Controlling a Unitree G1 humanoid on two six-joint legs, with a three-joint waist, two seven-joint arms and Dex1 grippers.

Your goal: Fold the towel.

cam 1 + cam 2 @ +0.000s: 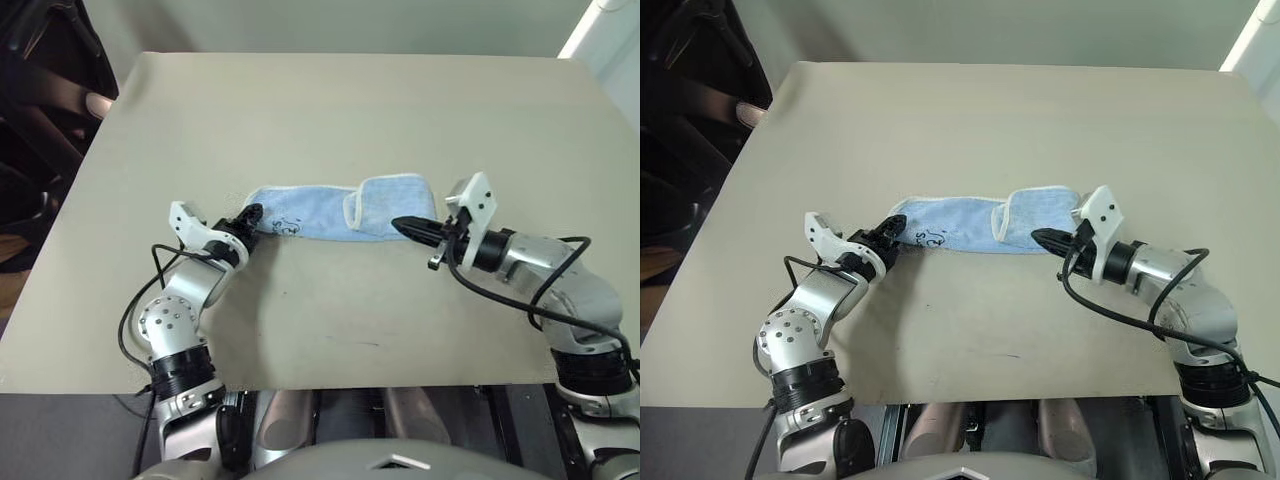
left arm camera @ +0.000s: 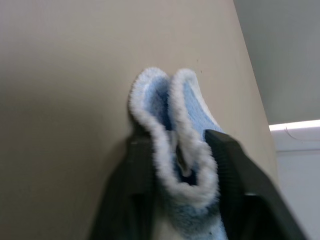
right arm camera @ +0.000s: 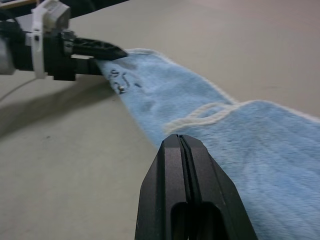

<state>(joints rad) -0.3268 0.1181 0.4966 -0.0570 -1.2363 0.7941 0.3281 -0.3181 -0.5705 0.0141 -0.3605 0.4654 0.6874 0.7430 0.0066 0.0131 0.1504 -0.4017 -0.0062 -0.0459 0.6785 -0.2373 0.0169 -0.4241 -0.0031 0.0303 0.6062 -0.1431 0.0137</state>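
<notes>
The light-blue towel (image 1: 320, 212) lies as a narrow band across the middle of the table, its right end folded back over itself (image 1: 392, 198). A dark printed mark (image 3: 122, 80) sits near its left end. My left gripper (image 1: 254, 216) is at that left end. In the left wrist view its two black fingers (image 2: 135, 170) are shut on the doubled white-hemmed edge (image 2: 175, 115). My right gripper (image 1: 402, 225) is shut with nothing in it. It points at the towel's right end from just in front, close to the cloth (image 3: 260, 150); I cannot tell whether it touches.
The beige table (image 1: 330, 110) stretches bare beyond and in front of the towel. Dark furniture (image 1: 40, 110) stands off the table's left side. A white object (image 1: 600, 30) is past the far right corner.
</notes>
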